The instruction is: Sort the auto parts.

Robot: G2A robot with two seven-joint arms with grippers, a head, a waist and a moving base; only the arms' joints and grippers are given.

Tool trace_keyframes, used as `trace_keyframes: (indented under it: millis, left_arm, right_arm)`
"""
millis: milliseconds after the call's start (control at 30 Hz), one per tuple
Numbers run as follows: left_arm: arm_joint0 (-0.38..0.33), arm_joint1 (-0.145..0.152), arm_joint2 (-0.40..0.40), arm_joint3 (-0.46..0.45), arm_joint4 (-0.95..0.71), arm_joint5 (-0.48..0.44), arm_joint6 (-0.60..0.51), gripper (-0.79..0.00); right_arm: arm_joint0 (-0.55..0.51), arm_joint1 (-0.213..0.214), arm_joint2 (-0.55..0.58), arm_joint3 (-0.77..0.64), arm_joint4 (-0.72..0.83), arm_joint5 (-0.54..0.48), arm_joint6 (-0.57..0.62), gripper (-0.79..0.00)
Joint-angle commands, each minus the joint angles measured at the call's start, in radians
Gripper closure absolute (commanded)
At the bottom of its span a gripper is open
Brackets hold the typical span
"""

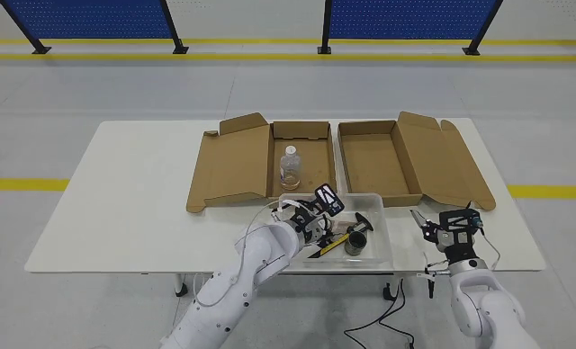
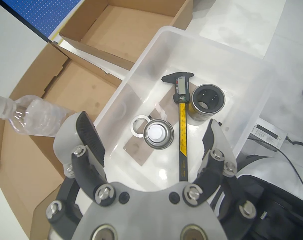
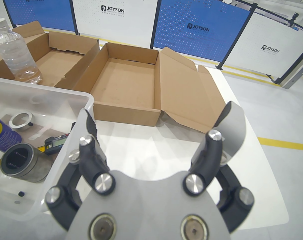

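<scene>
1. L gripper hangs over the clear bin at the table's near edge. Jaws are spread wide, nothing held. R gripper sits over the table just right of the bin, also wide open & holding nothing.
2. Parts are all in the bin. The spray can, seemingly upright, is right under the L gripper, w/ a metal ring just beside it. The caliper lies flat betw. the can & the steel bushing on the right.
3. Likely step: pick the can. Come straight down & set the pads on the straight body, below the shoulder; the domed top prob. slips.
4. Watch the finger on the caliper side: little room there, & a clipped caliper could skid into the bushing.
5. Lift vertical till clear of the bin wall, then swing far to a box. The left box has a water bottle standing in it, so don't knock it. The right box is next to it. Which box takes the can: can't tell.
</scene>
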Motion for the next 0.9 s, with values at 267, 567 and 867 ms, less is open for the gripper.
trace_keyframes:
  millis: [267, 567, 867]
  left_arm:
    - [-0.005, -0.011, 0.007, 0.092, -0.097, 0.085, 0.024, -0.668]
    - [-0.015, -0.018, 0.023, 0.149, -0.132, 0.130, 0.042, -0.382]
    - [-0.005, -0.017, 0.037, 0.155, -0.129, 0.136, 0.043, -0.369]
  right_arm:
    - [0.000, 0.000, 0.000, 0.000, 0.000, 0.000, 0.000, -0.785]
    - [0.000, 0.000, 0.000, 0.000, 0.000, 0.000, 0.000, -0.785]
    - [0.000, 0.000, 0.000, 0.000, 0.000, 0.000, 0.000, -0.785]
